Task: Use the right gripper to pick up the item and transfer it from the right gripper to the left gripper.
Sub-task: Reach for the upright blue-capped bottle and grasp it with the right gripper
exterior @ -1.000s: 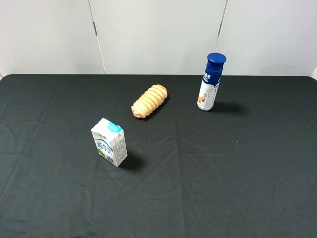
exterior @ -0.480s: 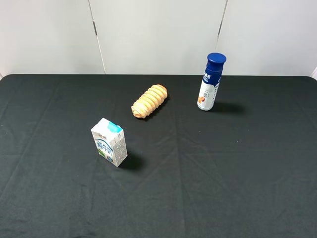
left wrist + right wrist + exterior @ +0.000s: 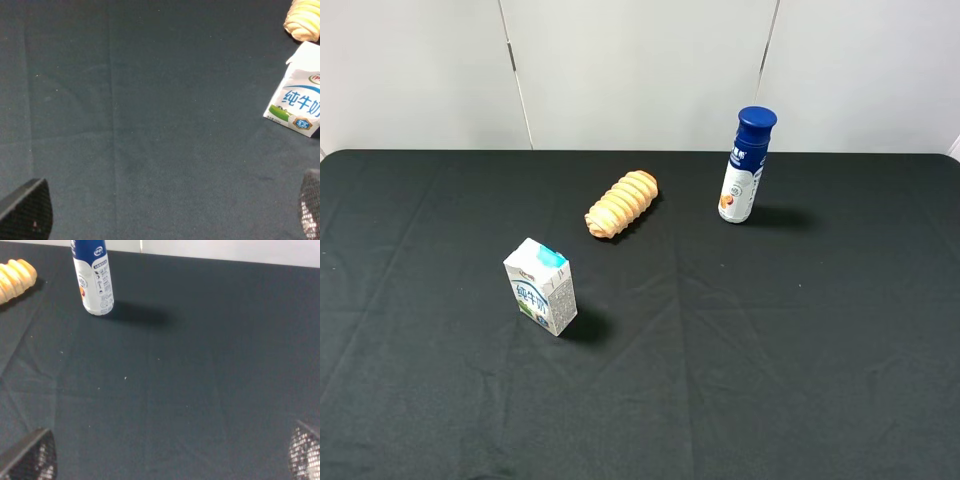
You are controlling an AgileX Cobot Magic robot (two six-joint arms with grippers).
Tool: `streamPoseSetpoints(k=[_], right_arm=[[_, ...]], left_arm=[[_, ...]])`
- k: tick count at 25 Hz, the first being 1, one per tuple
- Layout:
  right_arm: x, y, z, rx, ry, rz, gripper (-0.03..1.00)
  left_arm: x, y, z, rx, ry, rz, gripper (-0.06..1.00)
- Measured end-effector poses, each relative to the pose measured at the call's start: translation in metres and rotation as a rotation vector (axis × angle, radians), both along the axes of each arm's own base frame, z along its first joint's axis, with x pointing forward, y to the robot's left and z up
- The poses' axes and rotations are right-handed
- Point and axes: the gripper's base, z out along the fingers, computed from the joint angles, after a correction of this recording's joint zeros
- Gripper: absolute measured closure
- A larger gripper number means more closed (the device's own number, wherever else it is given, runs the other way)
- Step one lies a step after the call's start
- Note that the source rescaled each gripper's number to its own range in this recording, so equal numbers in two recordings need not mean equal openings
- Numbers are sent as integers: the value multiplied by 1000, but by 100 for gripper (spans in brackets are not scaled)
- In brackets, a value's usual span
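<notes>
Three things sit on the black-covered table: a milk carton toward the front left, a bread roll further back near the middle, and the bottle standing upright at the back right, well apart from both. The bottle is the one we want.

Neither arm shows in the high view. In its own wrist view the right gripper has its fingers spread wide with only cloth between them, and the bottle stands well ahead of it. The left gripper is likewise released and empty.

We judge the bottle to be fairly light, though we cannot tell how full it is through the white plastic. Its wall looks stiff enough to clamp, yet a hard squeeze may dent it, and the glossy label could slip. Being tall on a narrow base, it will likely topple if a finger nudges it first. We would take it around the middle of the body, below the wide blue cap, leaving the cap end free for the left gripper to grasp.
</notes>
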Motion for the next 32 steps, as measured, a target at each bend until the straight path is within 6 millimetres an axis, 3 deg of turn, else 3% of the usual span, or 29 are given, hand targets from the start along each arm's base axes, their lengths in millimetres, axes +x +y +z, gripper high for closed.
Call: streamPoseSetpoints(k=[7,18,24,32], right_arm=[[10,1,36,13,16,-5,-3],[83,9,103,-12,192,-2,-3],[132,16,116,-64,333,40,-3],[191,49,120,-113,468,172,-3]], left_arm=[[0,0,0,0,0,0,-2],[0,0,0,0,1,0,-2],[0,0,0,0,1,0,-2],[0,0,0,0,1,0,-2]])
